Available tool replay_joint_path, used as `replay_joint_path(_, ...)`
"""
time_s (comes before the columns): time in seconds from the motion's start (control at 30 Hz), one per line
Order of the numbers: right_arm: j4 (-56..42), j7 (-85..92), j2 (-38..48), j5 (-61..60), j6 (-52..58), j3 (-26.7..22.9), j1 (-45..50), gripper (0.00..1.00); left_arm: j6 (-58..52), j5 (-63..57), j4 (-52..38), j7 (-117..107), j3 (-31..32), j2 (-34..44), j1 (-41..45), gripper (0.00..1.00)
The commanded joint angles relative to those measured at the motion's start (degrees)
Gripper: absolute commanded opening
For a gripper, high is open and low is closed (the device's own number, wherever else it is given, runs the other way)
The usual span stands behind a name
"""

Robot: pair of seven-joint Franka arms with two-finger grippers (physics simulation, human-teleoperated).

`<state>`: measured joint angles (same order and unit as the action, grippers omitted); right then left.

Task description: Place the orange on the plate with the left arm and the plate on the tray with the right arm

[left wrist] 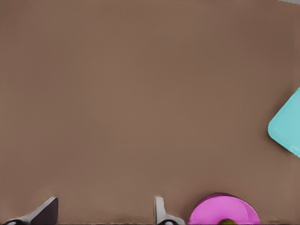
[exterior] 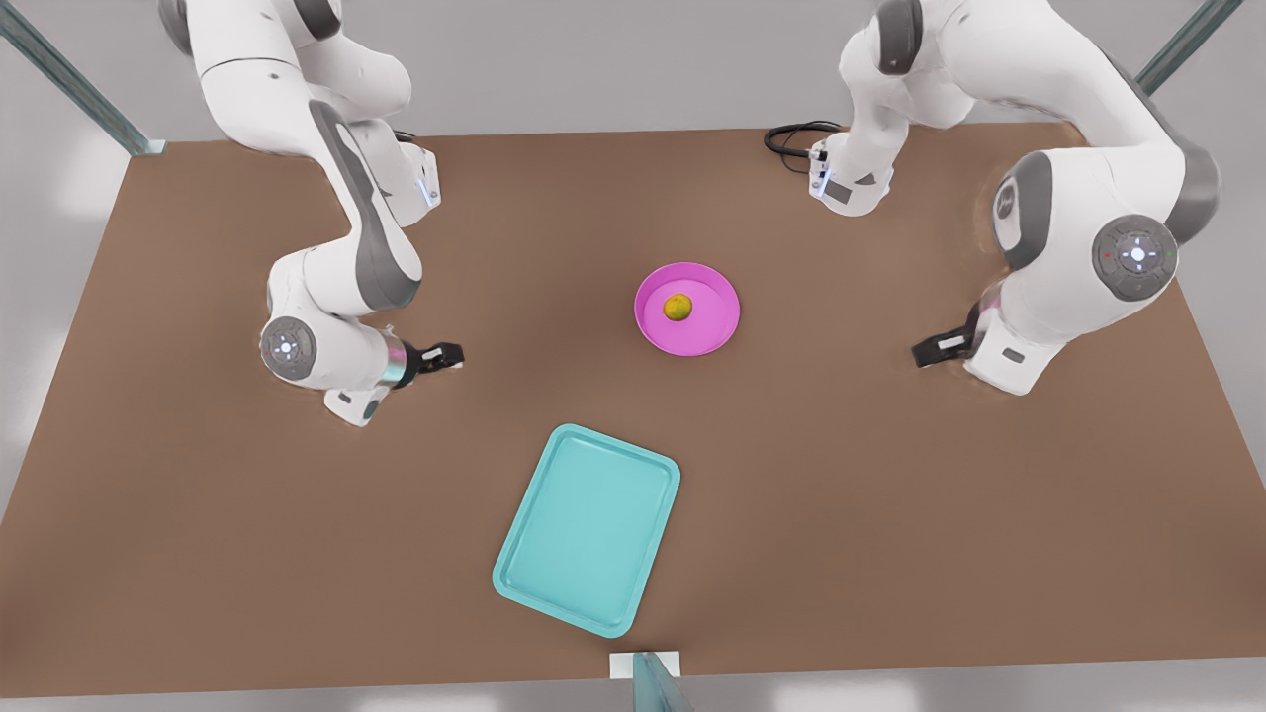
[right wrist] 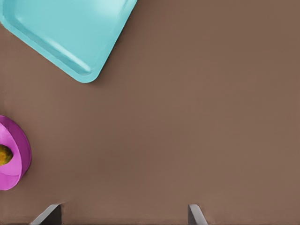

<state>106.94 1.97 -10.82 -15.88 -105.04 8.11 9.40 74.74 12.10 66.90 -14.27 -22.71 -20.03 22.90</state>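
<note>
Orange (exterior: 678, 307) already sits in the plate (exterior: 687, 309), mid-bench; tray (exterior: 587, 528) lies near, apart. You've got the right pincer (exterior: 440, 357) at front view's left, left pincer (exterior: 935, 348) opposite, both seemingly wide, empty, backed off.

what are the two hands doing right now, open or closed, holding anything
Left hand: open, holding nothing, beside the plate.
Right hand: open, holding nothing.

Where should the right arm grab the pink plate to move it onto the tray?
Grip the plate by its raised rim on the side facing the right gripper, fingers straddling the edge. It lies flat with the orange in the middle, so stay level.
</note>
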Motion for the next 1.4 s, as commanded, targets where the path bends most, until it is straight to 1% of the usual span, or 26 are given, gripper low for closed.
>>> replay_joint_path(0.0,5.3,-16.9,4.3,-5.5,-12.5,2.3,0.2,1.0,-1.3,-13.1,2.5,5.4,31.7,5.8,-26.5,1.0)
replay_joint_path(0.03,10.0,-17.0,7.3,-5.6,-13.5,2.9,0.4,1.0,14.9,-14.0,19.9,6.1,31.1,17.3,-26.3,1.0)
replay_joint_path(0.07,12.2,-17.5,8.7,-5.6,-15.7,4.5,0.6,1.0,12.7,-13.9,19.2,6.5,30.2,17.2,-26.2,1.0)
replay_joint_path(0.1,14.8,-17.6,9.5,-7.5,-21.2,5.1,3.5,1.0,9.4,-13.5,16.2,6.5,28.6,15.5,-25.7,1.0)
replay_joint_path(0.13,17.2,-17.6,9.3,-9.3,-27.1,5.3,6.3,1.0,8.6,-13.5,13.9,6.1,28.9,13.8,-25.8,1.0)
replay_joint_path(0.17,18.4,-17.2,8.2,-11.7,-29.6,5.3,8.8,1.0,8.7,-13.4,13.9,6.4,28.9,13.5,-25.8,1.0)
replay_joint_path(0.23,17.4,-16.5,2.6,-12.0,-29.8,6.0,9.5,1.0,8.7,-13.2,14.0,6.6,28.8,13.3,-25.9,1.0)
replay_joint_path(0.33,17.1,-16.5,-1.2,-13.8,-30.8,6.3,15.3,1.0,8.7,-12.2,13.8,6.7,28.0,12.9,-26.2,1.0)
replay_joint_path(0.37,17.0,-16.5,-1.8,-17.0,-31.6,6.3,17.0,1.0,8.7,-11.7,13.8,6.7,27.9,12.8,-26.2,1.0)
replay_joint_path(0.43,17.0,-16.5,-3.3,-18.3,-34.6,6.3,20.1,1.0,8.7,-11.7,13.8,6.7,27.9,12.9,-26.1,1.0)
replay_joint_path(0.5,16.5,-16.5,-6.8,-18.4,-37.5,6.3,22.5,1.0,8.7,-11.7,13.7,6.7,27.9,12.8,-26.2,1.0)
replay_joint_path(0.67,15.4,-16.5,-10.5,-18.5,-40.9,6.3,25.9,1.0,8.8,-11.7,13.7,6.7,27.9,12.7,-26.2,1.0)
replay_joint_path(0.77,12.8,-16.5,-13.2,-18.8,-40.9,6.3,27.3,1.0,8.8,-11.7,13.7,6.6,27.9,12.6,-26.2,1.0)
replay_joint_path(0.9,7.4,-16.5,-19.1,-20.6,-41.0,6.3,29.4,1.0,8.7,-11.7,13.7,6.5,27.9,12.6,-26.2,1.0)
replay_joint_path(1.13,4.9,-16.4,-22.8,-20.9,-41.1,6.3,30.8,1.0,8.6,-11.8,13.7,6.2,28.0,12.8,-26.1,1.0)
replay_joint_path(1.17,3.8,-16.5,-24.5,-20.9,-41.1,6.4,31.6,1.0,8.6,-11.7,13.7,6.2,28.0,12.8,-26.1,1.0)
replay_joint_path(1.37,3.5,-16.4,-26.0,-20.8,-42.3,6.4,32.4,1.0,6.9,-11.7,13.7,6.3,28.1,13.0,-26.0,1.0)
